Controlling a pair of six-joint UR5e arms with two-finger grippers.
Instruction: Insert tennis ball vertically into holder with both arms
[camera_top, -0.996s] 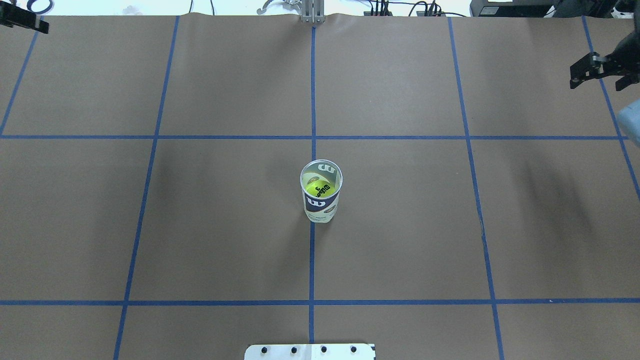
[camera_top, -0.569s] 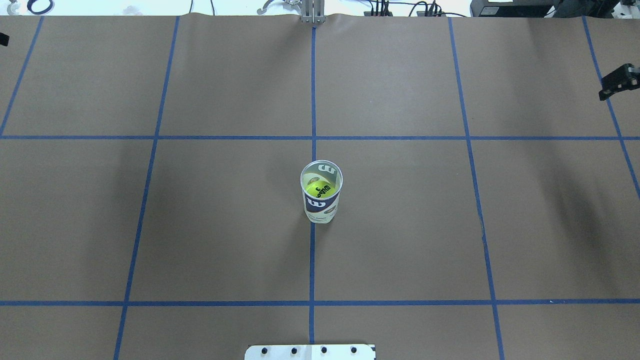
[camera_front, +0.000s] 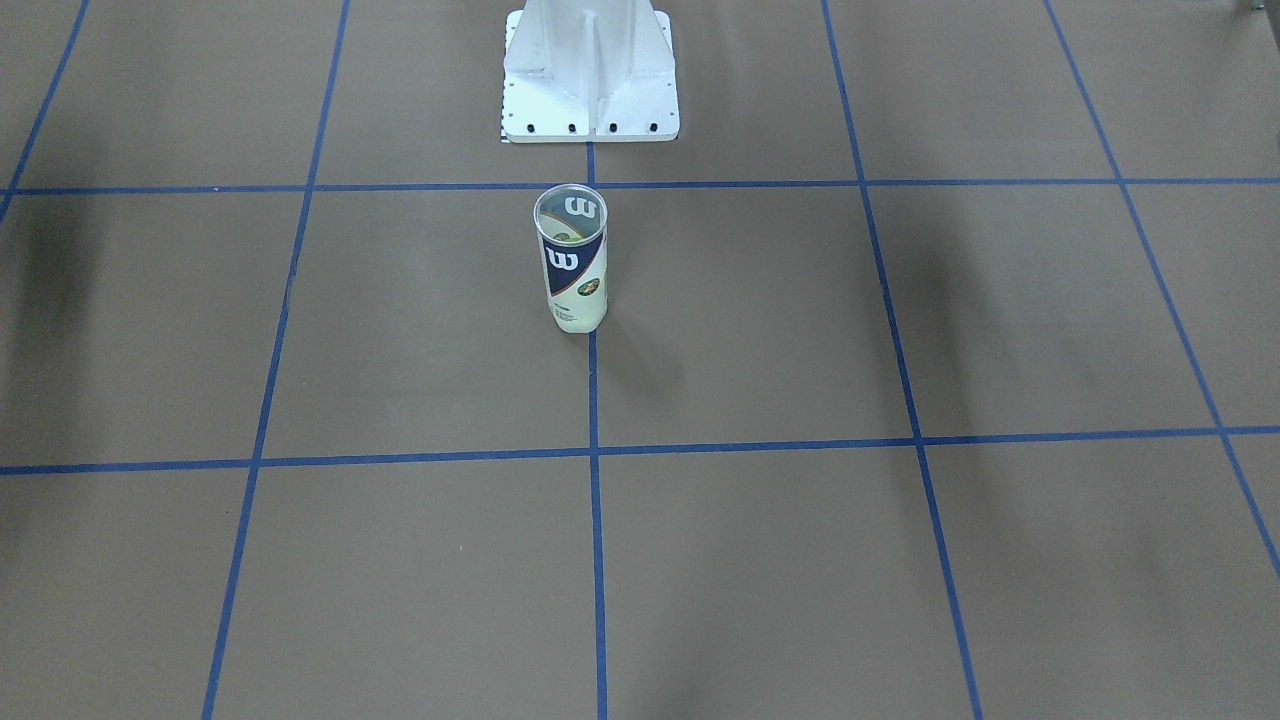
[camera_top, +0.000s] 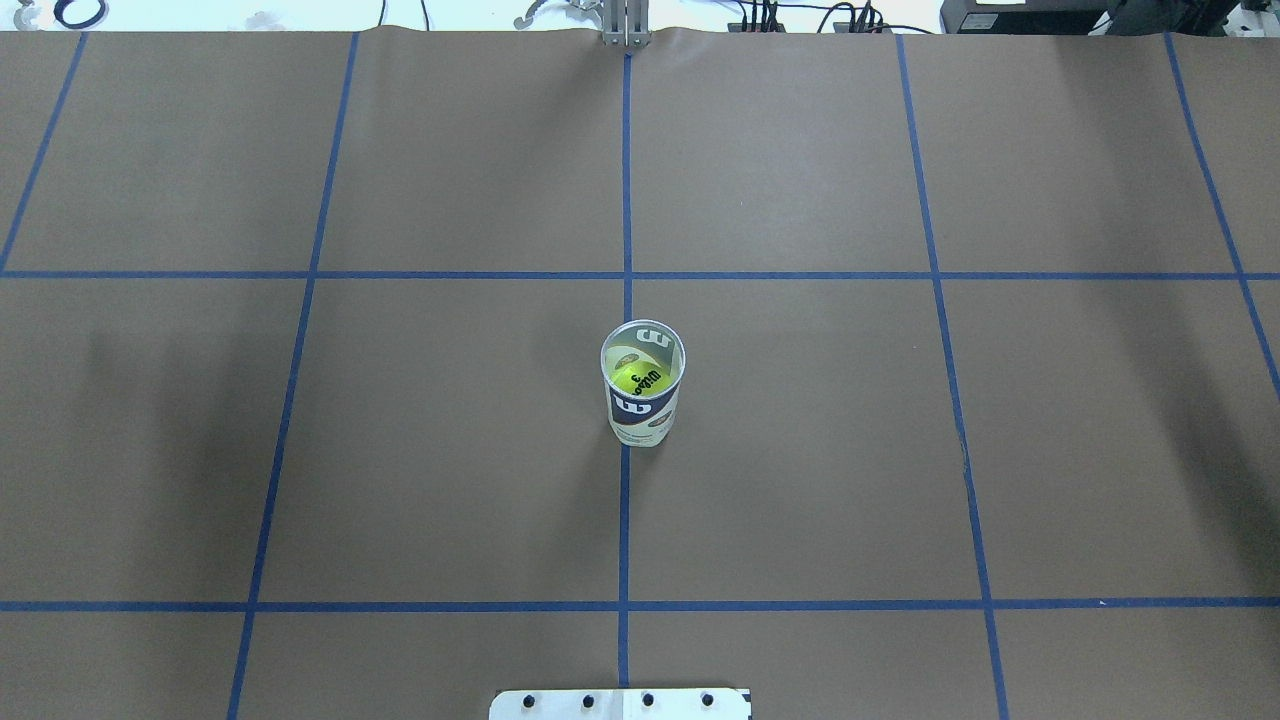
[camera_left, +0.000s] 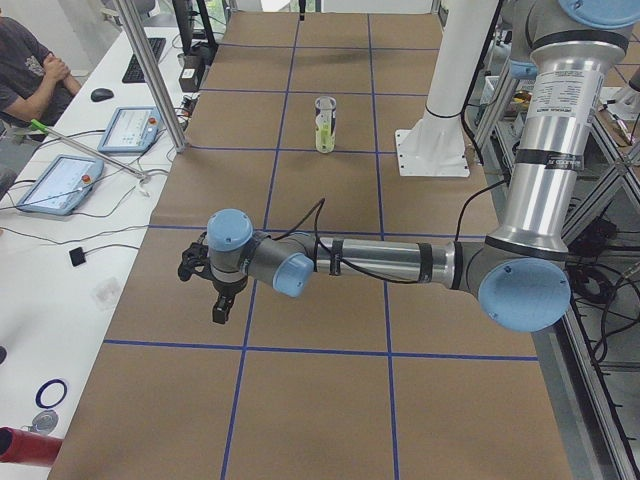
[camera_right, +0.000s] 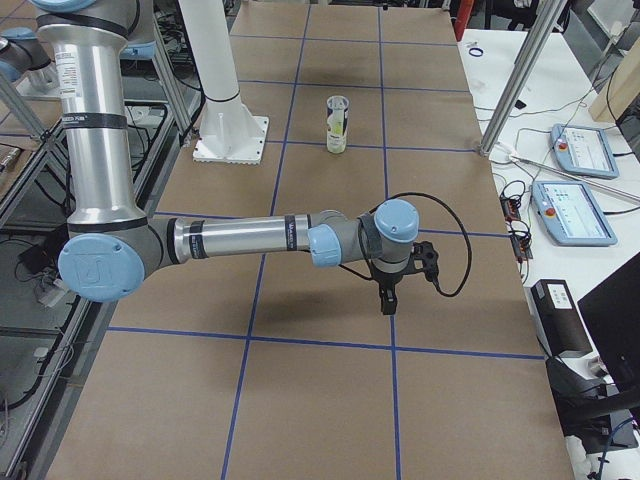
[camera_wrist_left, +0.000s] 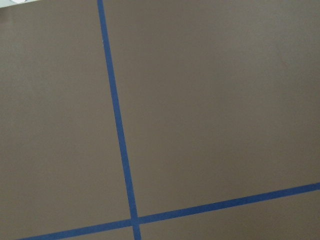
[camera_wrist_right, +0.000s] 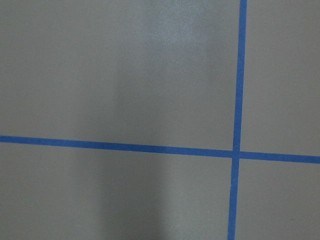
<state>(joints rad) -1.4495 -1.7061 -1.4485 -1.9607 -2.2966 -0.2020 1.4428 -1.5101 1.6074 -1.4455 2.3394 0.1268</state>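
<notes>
- At the tabletop's (camera_top: 800, 450) centre, the holder (camera_top: 643, 405) stands upright with the tennis ball (camera_top: 640, 378) inside.
- Well away hang the left end effector (camera_left: 219, 310) and right end effector (camera_right: 387, 302); fingers apart or together, cannot tell.

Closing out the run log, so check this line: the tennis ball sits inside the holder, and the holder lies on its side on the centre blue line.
One thing is wrong: the holder does not lie on its side. It stands upright on the centre blue line, open end up, as the overhead exterior view shows. The tennis ball does sit inside it.
</notes>
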